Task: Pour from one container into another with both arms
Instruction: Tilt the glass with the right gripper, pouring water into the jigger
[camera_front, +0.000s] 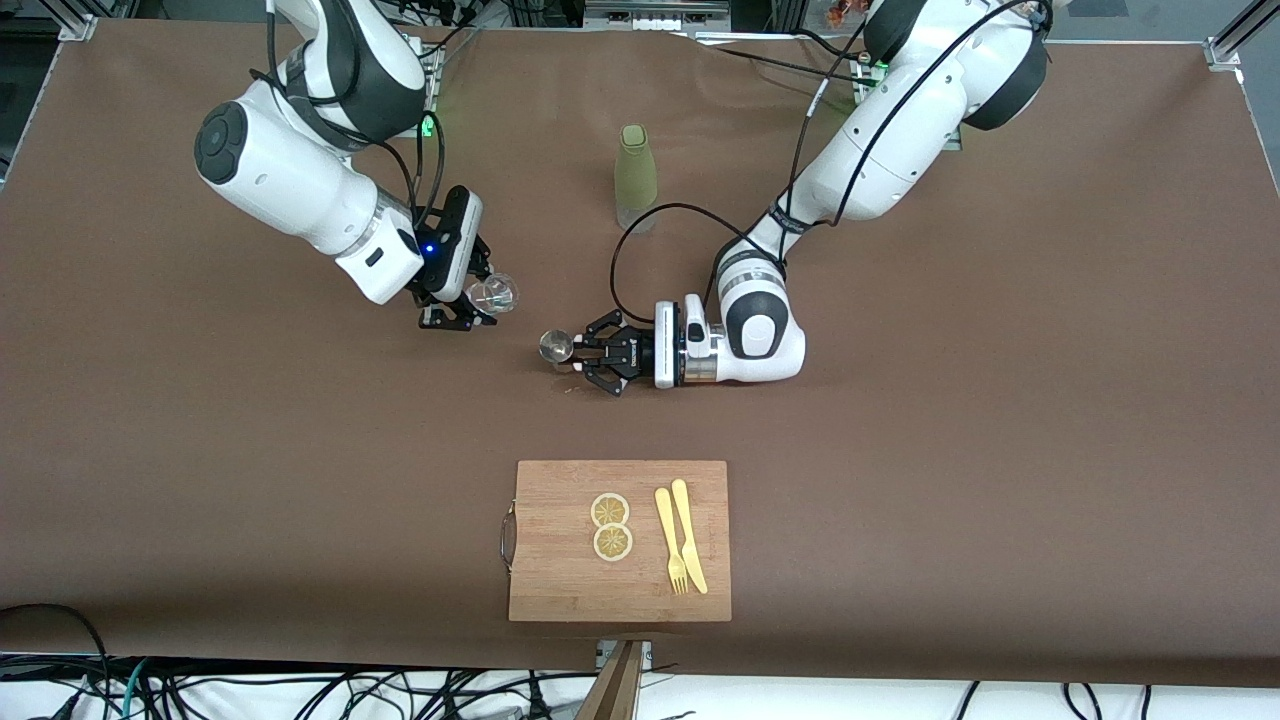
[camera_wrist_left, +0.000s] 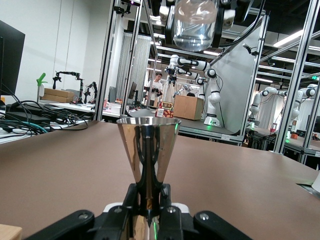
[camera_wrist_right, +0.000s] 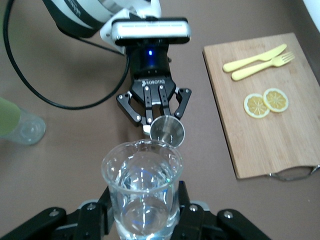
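Observation:
My right gripper (camera_front: 478, 298) is shut on the tiny clear glass tumbler (camera_front: 493, 292), held up in the air and tilted; in the right wrist view the tumbler (camera_wrist_right: 142, 190) sits between the fingers (camera_wrist_right: 82, 210). My left gripper (camera_front: 580, 357) is shut on the silvery metal jigger (camera_front: 555, 347) at its narrow waist, low over the table's middle. The jigger (camera_wrist_left: 148, 150) stands upright in the left wrist view, with the tumbler (camera_wrist_left: 195, 22) above it. In the right wrist view the jigger (camera_wrist_right: 168, 130) lies just past the tumbler's rim, apart from it.
A tall olive-sleeved bottle (camera_front: 635, 177) stands farther from the front camera than the jigger. A wooden cutting board (camera_front: 560, 580) with two lemon slices (camera_front: 610, 526), a yellow fork (camera_front: 669, 540) and a yellow knife (camera_front: 689, 535) lies near the table's front edge.

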